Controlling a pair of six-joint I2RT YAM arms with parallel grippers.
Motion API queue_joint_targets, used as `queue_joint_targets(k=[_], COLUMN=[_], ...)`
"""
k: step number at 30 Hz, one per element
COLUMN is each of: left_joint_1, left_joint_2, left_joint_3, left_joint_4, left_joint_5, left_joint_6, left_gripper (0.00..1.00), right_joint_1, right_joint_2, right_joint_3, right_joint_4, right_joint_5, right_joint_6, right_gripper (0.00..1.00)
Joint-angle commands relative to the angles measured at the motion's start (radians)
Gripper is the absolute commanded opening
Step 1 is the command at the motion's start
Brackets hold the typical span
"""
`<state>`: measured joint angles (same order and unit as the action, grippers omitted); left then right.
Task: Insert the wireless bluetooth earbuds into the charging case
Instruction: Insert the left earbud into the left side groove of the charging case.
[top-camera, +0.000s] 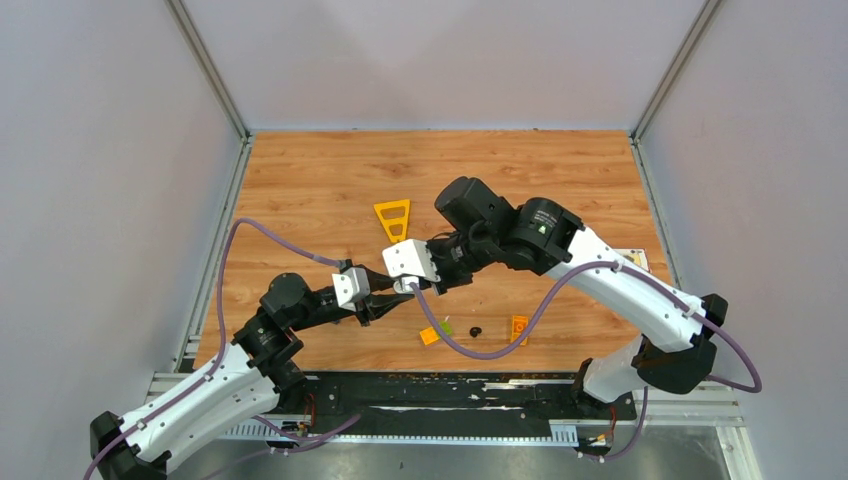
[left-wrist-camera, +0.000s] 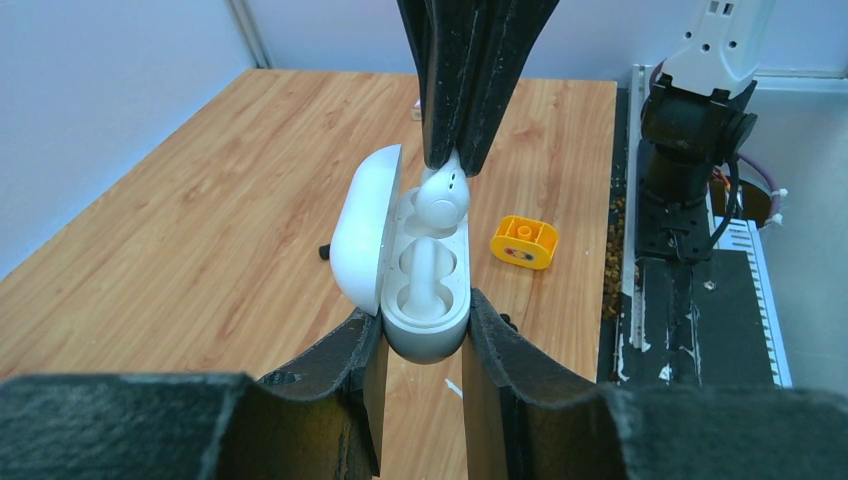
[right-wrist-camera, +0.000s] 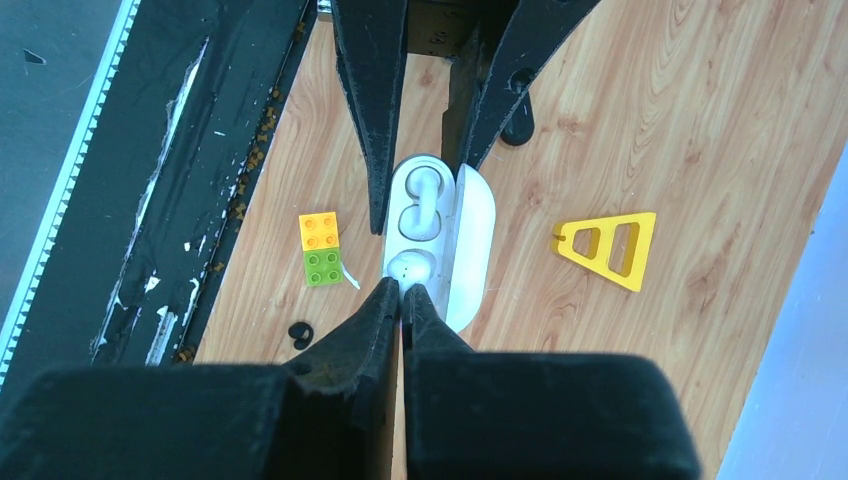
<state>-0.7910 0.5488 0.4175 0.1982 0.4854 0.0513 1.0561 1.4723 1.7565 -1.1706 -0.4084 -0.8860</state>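
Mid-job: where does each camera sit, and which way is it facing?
Top external: above and behind the bases, facing down on the wooden table; both arms show.
Left wrist: faces along the left gripper, shut on the open smooth white oval plastic charging case; right gripper opposite.
Right wrist: faces down the right gripper, pinching a white rounded earbud at the case.
Shared: both wrist views show case and earbud.

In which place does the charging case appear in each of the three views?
Top external: case at centre, a white speck between the gripper tips.
Left wrist: case at centre, lid open, clamped by the left gripper.
Right wrist: case at centre, just beyond the right gripper.
Shared landmark: the right gripper pinching a white earbud over the case.
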Motion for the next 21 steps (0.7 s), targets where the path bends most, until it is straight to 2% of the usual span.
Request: queue_joint_targets(k=[1,21], left_joint_1=[0.003,0.003], left_joint_2=[-0.010,-0.017], left_joint_3=[-0.008,-0.009], left_joint_4=[0.029,0.031], left_joint_5=[-0.007,-0.004], left_joint_6=[0.017,0.022], left_gripper=[0.00,0.00], right_joint_1=[0.015,0.031], right_joint_2=[0.003,0.019], right_joint_3=[0.010,0.001], right_joint_4=[0.006,0.014], right_joint_5=[0.017,0.057], right_joint_6=[-0.015,-0.015], right_gripper=[0.00,0.03])
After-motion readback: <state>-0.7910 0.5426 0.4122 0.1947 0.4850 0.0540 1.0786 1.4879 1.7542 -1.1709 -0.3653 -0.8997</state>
